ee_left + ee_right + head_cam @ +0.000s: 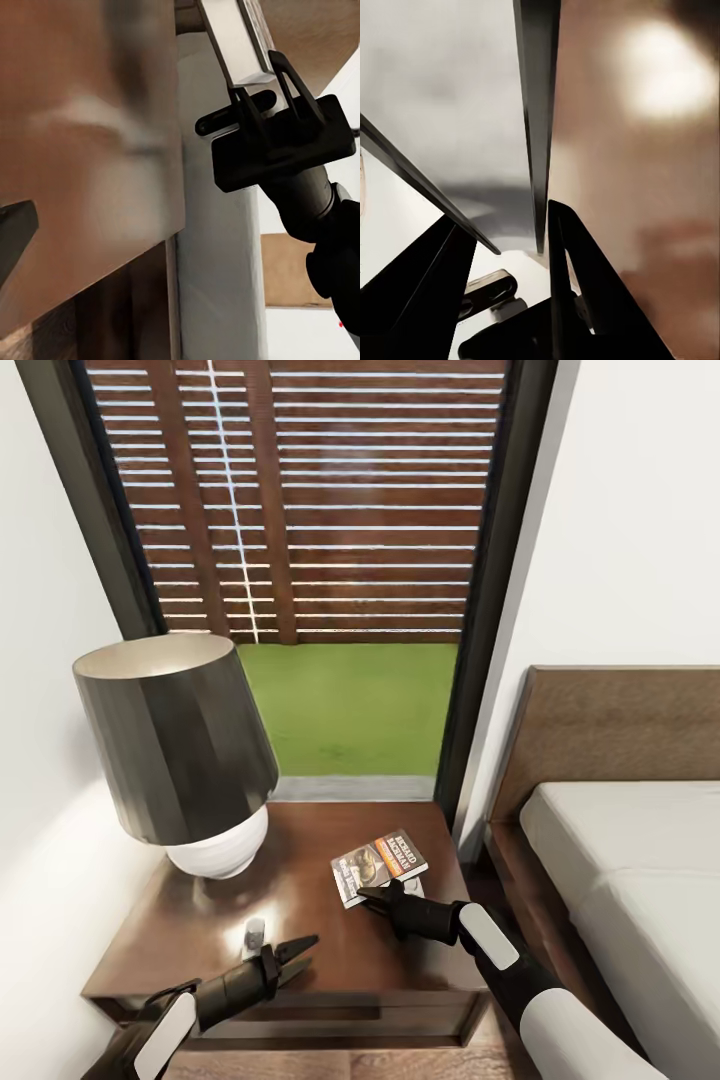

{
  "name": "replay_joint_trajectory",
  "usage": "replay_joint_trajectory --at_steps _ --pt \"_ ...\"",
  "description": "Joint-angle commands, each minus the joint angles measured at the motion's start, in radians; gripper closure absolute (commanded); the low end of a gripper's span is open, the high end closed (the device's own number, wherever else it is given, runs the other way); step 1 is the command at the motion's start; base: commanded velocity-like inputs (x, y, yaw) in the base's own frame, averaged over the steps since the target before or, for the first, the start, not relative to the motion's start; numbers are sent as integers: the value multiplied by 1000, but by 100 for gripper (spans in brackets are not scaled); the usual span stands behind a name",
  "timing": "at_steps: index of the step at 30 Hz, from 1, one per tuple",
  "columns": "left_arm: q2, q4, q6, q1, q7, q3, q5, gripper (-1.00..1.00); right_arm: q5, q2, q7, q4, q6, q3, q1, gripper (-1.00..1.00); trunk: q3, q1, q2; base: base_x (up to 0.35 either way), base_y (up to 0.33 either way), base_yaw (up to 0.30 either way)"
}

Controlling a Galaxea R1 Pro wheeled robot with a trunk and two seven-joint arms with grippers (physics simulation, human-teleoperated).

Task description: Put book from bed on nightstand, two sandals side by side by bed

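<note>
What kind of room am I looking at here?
Most likely a bedroom. A bed with a light mattress and wooden headboard stands at the right, a dark wood nightstand beside it carries a shaded lamp, with a book held above the nightstand, and a tall window looks onto grass.

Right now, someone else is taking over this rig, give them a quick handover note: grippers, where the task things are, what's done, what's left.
Right gripper: at the near edge of the book; the right wrist view shows a thin edge between its fingers, so it looks shut on the book.
Left gripper: open, holding nothing, over the front of the nightstand.
The book is held in the right gripper above the nightstand top, right of the lamp. The bed is to the right.
Done: book moved from bed to above the nightstand, pending release.
Left: set the book down on the nightstand and let go, then find both sandals and set them side by side next to the bed.
</note>
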Motion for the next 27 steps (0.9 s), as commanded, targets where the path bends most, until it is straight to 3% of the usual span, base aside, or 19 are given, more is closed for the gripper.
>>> replay_joint_trajectory --at_steps 1,21,27 --pt "1 0 7 -1 1 -4 9 -100 4 0 6 0 2 0 -1 100 -1 0 0 99 0 0" --pt "1 0 6 -1 2 -4 9 -100 4 0 6 1 2 0 -1 100 -16 2 -1 7 0 0" --pt "1 0 7 -1 2 -4 9 -100 4 0 6 0 2 0 -1 100 -36 4 -2 0 0 0"
